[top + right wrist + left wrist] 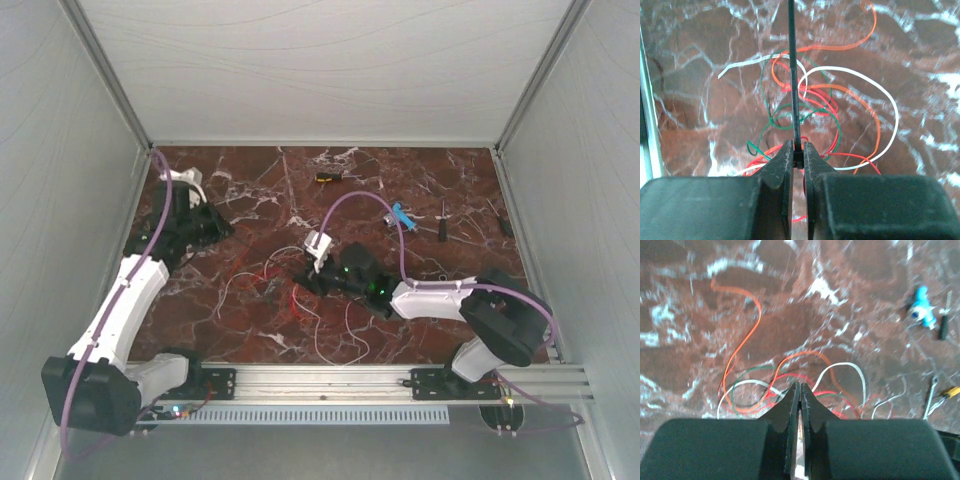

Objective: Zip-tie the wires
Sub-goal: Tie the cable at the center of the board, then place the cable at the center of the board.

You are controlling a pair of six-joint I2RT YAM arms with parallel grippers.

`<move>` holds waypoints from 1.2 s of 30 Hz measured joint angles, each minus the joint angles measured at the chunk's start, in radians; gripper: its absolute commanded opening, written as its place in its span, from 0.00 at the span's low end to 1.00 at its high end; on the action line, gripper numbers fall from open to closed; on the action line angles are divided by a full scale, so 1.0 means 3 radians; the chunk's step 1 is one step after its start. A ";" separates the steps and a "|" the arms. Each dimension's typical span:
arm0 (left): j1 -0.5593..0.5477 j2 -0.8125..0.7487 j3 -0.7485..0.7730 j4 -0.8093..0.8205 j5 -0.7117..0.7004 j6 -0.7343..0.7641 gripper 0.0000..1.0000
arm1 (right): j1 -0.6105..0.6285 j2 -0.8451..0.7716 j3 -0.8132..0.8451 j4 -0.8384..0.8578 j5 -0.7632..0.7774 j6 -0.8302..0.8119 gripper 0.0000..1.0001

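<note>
The wires (297, 297) are a loose tangle of thin red, white, orange and green strands on the marble table (420, 180), just left of my right gripper (306, 276). In the right wrist view my right gripper (797, 148) is shut on the head of a black zip tie (794, 75), whose strap runs straight out over the wires (812, 92). My left gripper (226, 228) is at the back left, apart from the tangle. In the left wrist view it (800, 386) is shut on the far end of the strap, with the wires (790, 376) lying just beyond its tips.
A blue connector (400, 215), also in the left wrist view (921, 307), lies at the back right. A small screwdriver (443, 222), another tool (500, 218) and a yellow-black piece (328, 178) lie near the back. A metal rail (330, 378) runs along the near edge.
</note>
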 measured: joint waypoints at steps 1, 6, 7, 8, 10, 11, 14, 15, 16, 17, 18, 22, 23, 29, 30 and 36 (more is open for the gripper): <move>0.0005 0.0008 0.0099 -0.0001 -0.0001 0.0000 0.00 | 0.0000 0.0000 0.0109 -0.0102 -0.0003 -0.0004 0.00; 0.0013 0.0061 0.0746 0.0045 -0.0010 0.0000 0.00 | -0.0001 0.0000 0.0796 -0.0567 0.0006 -0.0132 0.00; 0.0010 0.0071 0.0893 0.0061 -0.0009 0.0000 0.00 | -0.0003 0.0000 0.0949 -0.0647 0.0009 -0.0175 0.00; 0.0008 0.0080 0.1021 0.0088 -0.0008 -0.0001 0.00 | -0.0005 0.0000 0.1097 -0.0713 0.0014 -0.0220 0.00; -0.0008 0.0117 0.1307 0.0117 -0.0004 -0.0004 0.00 | -0.0008 0.0000 0.1399 -0.0834 0.0056 -0.0354 0.00; -0.0013 0.0150 0.1465 0.0122 0.0000 -0.0006 0.00 | -0.0008 0.0003 0.1546 -0.0891 0.0086 -0.0420 0.00; -0.0023 0.0327 0.2019 0.0148 0.0013 -0.0014 0.00 | -0.0022 0.0064 0.2021 -0.1025 0.0209 -0.0631 0.00; -0.0028 0.0403 0.2224 0.0165 0.0015 -0.0014 0.00 | -0.0034 0.0117 0.2214 -0.1059 0.0251 -0.0689 0.00; -0.0028 0.0469 0.2402 0.0187 0.0017 -0.0013 0.00 | -0.0046 0.0179 0.2403 -0.1087 0.0286 -0.0741 0.00; -0.0028 0.0534 0.2576 0.0215 0.0014 -0.0011 0.00 | -0.0058 0.0272 0.2644 -0.1106 0.0313 -0.0793 0.00; -0.0029 0.0603 0.2754 0.0272 -0.0001 -0.0006 0.00 | -0.0076 0.0383 0.2886 -0.1115 0.0333 -0.0828 0.00; -0.0031 0.0858 0.3371 0.0436 -0.0093 0.0047 0.00 | -0.0182 0.0876 0.3798 -0.1048 0.0469 -0.0947 0.00; -0.0031 0.0907 0.3475 0.0486 -0.0104 0.0064 0.00 | -0.0209 0.0956 0.3914 -0.1002 0.0518 -0.0968 0.00; -0.0031 0.0769 0.3109 0.0673 -0.0128 0.0191 0.00 | -0.0326 0.0932 0.3496 -0.0736 0.0683 -0.0982 0.00; -0.0031 0.0712 0.2926 0.0703 -0.0128 0.0209 0.00 | -0.0333 0.0876 0.3269 -0.0680 0.0721 -0.0971 0.00; -0.0079 0.0675 0.1784 0.0668 0.0113 0.0211 0.00 | -0.0331 0.0748 0.1905 -0.0456 0.0993 -0.0795 0.00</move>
